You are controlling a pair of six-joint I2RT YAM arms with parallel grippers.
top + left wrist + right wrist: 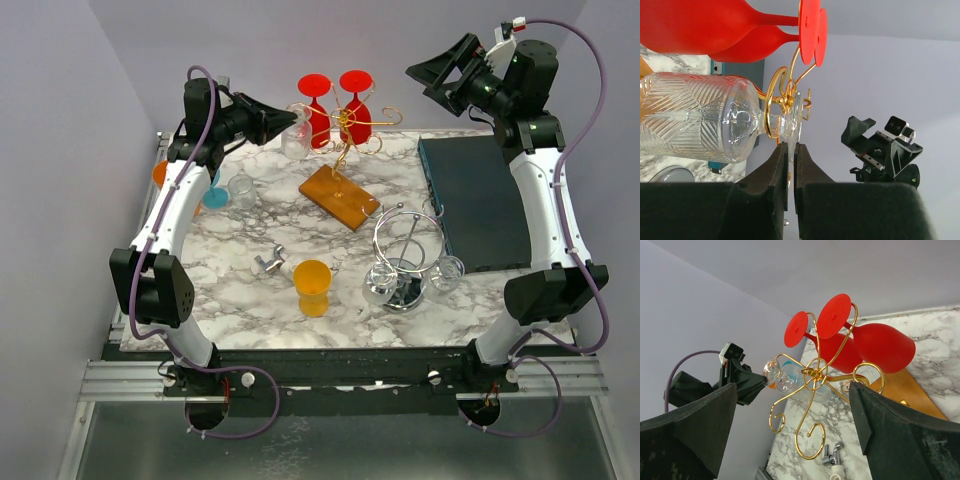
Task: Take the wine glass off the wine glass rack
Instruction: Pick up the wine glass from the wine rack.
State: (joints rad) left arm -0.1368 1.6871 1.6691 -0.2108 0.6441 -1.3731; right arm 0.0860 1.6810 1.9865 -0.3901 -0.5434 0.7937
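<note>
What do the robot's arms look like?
The left arm and right arm have white shells with chunky black joints. A purple cable loops along each. The left gripper and right gripper each end in two black wedge-shaped fingers.

You are looking at a robot test cell in a lab, not a home: plain lilac walls (60,120) box in a marble-print table (240,300), the left arm (175,215) and right arm (545,190) are bolted to a metal rail (120,380), and purple cables (133,290) loop beside them.
</note>
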